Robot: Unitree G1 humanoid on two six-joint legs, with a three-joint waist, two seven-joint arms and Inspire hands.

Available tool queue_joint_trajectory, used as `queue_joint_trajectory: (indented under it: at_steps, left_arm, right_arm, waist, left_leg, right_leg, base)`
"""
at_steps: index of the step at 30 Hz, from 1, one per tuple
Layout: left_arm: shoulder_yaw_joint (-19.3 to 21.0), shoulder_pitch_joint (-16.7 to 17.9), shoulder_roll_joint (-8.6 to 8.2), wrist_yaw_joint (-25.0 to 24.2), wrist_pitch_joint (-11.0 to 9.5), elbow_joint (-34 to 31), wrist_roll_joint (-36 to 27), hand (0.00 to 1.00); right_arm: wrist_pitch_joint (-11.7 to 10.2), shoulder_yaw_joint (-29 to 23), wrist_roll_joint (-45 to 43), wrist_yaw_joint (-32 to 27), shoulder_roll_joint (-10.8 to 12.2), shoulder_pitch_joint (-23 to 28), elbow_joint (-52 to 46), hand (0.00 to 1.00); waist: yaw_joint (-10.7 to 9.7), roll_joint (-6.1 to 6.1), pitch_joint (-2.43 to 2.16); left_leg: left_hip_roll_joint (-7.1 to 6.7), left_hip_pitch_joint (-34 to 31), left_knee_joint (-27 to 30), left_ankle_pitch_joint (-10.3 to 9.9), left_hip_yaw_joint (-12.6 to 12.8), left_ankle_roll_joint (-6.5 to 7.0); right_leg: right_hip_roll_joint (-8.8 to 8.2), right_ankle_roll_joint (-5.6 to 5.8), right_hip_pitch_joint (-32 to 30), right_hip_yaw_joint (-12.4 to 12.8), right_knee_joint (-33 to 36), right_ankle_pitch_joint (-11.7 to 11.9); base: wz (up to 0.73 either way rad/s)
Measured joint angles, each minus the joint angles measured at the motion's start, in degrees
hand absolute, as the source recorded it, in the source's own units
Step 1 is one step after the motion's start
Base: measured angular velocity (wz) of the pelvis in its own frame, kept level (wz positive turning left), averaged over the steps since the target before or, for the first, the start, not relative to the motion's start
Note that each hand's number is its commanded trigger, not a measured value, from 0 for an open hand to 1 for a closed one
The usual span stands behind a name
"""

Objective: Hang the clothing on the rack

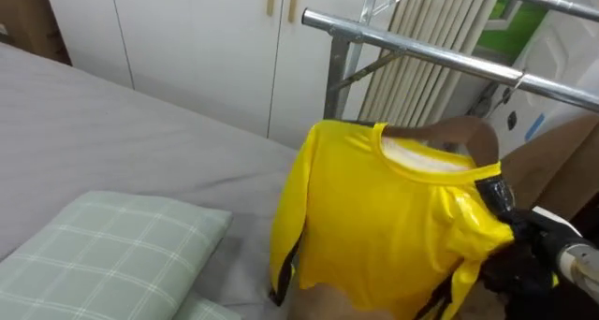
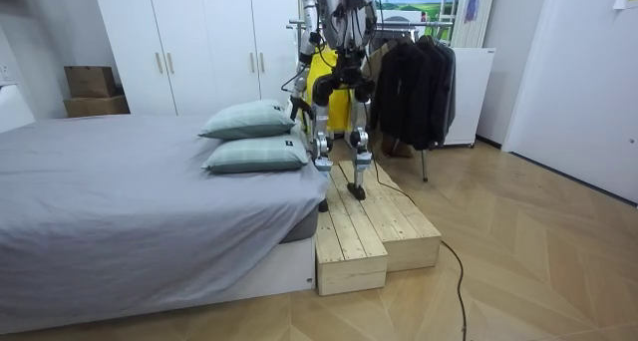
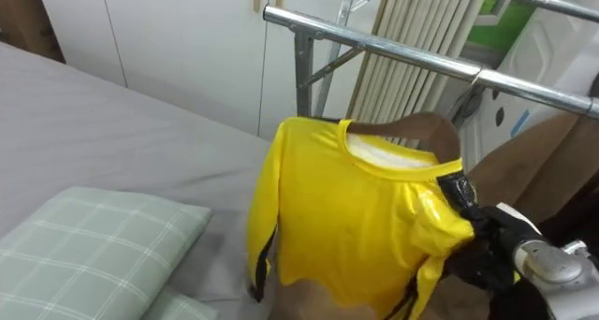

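While we stand beside the bed point(image 1: 140, 161), our right hand point(image 1: 529, 240) has its fingers clamped on the yellow shirt point(image 1: 384, 226) near the metal rail point(image 1: 421, 49).

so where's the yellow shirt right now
In the eye views the yellow shirt is held up mid-frame just under the metal rack rail, its shoulder clutched by the right hand at lower right, with the grey bed and checked pillow to its left.

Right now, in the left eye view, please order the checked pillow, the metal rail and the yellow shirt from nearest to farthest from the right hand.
1. yellow shirt, gripped by the right hand.
2. metal rail, above the hand.
3. checked pillow, far left on the bed.
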Motion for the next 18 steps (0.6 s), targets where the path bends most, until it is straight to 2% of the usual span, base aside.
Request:
queue_joint_trajectory:
  at_steps: [5, 7, 12, 16, 18]
  left_arm:
    - [0.0, 0.0, 0.36, -0.1, 0.0, 0.2, 0.1, 0.00]
    - [-0.3, 0.0, 0.64, -0.2, 0.0, 0.2, 0.1, 0.00]
    - [-1.4, -0.1, 1.15, -0.4, 0.0, 0.2, 0.1, 0.00]
    - [-2.3, 0.0, 1.12, -0.6, 0.1, 0.2, 0.1, 0.00]
    - [-2.5, 0.0, 1.11, -0.6, 0.1, 0.2, 0.1, 0.00]
  right_arm:
    - [0.0, 0.1, -0.5, 0.4, 0.1, 0.3, 0.0, 1.00]
    - [0.0, 0.1, -0.4, 0.6, 0.6, 0.3, 0.0, 1.00]
    - [0.0, 0.1, -0.2, 1.1, 1.8, 0.6, 0.1, 1.00]
    - [0.0, 0.0, -0.3, 1.2, 2.9, 1.9, 1.1, 1.00]
    - [0.0, 0.0, -0.3, 1.4, 3.1, 1.9, 1.3, 1.00]
  waist:
    - [0.4, -0.12, -0.09]
    - [0.0, -0.16, -0.12]
    - [-0.1, -0.06, -0.13]
    - [-0.1, 0.44, -0.68]
    - [-0.1, 0.77, -0.76]
  left_leg:
    - [0.09, 0.0, 0.1, 0.0, -0.2, 0.00]
    - [0.14, 0.0, 0.2, 0.0, -0.5, 0.00]
    - [0.10, 0.4, 0.3, 0.0, -0.9, 0.00]
    - [-0.17, 0.7, 0.3, 0.0, -1.0, -0.01]
    - [-0.20, 0.7, 0.2, 0.0, -1.0, 0.00]
  right_leg:
    - [0.00, 0.00, 0.6, -0.9, -0.9, 0.0]
    - [-0.13, 0.00, 0.8, -2.2, -1.0, 0.0]
    - [-0.18, 0.00, 1.5, -2.5, -1.1, 0.0]
    - [-0.43, -0.03, 2.0, -2.7, -1.8, 0.0]
    - [-0.45, -0.04, 2.1, -2.7, -1.8, 0.2]
  base:
    - [0.02]
    - [0.09]
    - [0.04]
    - [0.03]
    - [0.00]
